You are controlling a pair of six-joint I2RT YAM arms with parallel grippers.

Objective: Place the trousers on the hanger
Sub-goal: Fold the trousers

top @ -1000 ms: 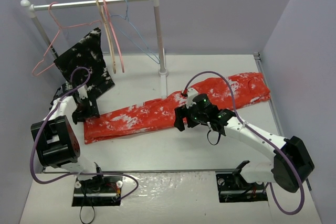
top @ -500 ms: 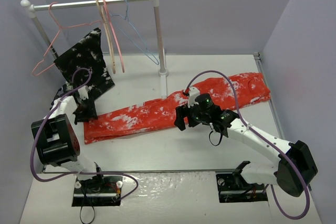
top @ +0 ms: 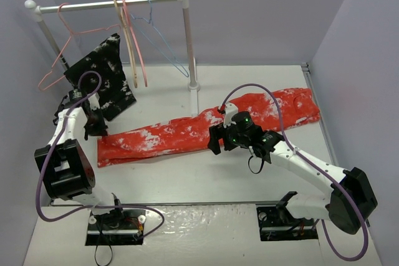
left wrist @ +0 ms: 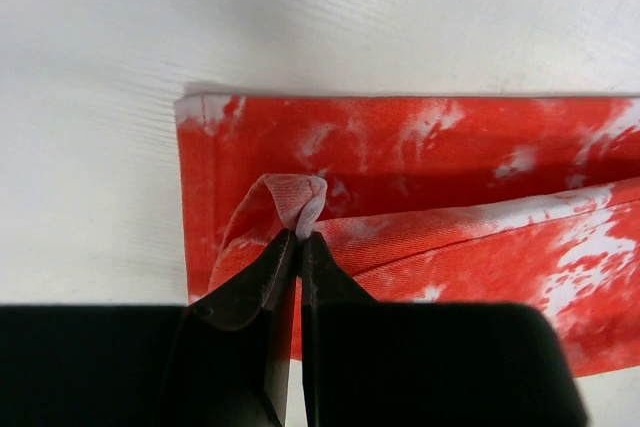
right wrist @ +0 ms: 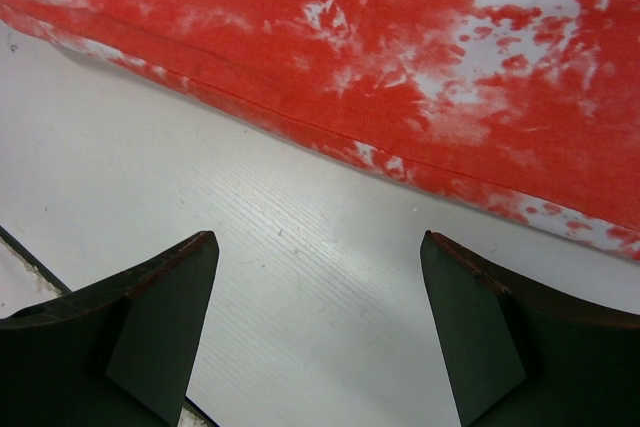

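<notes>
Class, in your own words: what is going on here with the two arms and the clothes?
The left end effector is shut on a small fold at the end of the trousers, which lie flat along the table. The right end effector is open, holding nothing, over bare table beside the trousers' near edge. The light-blue hanger hangs untouched on the rail.

The flat white table (top: 187, 175) carries long red-orange, white-speckled cloth trousers (top: 187, 132) stretched left to right; a white clothes rail (top: 192, 60) stands farther back.
</notes>
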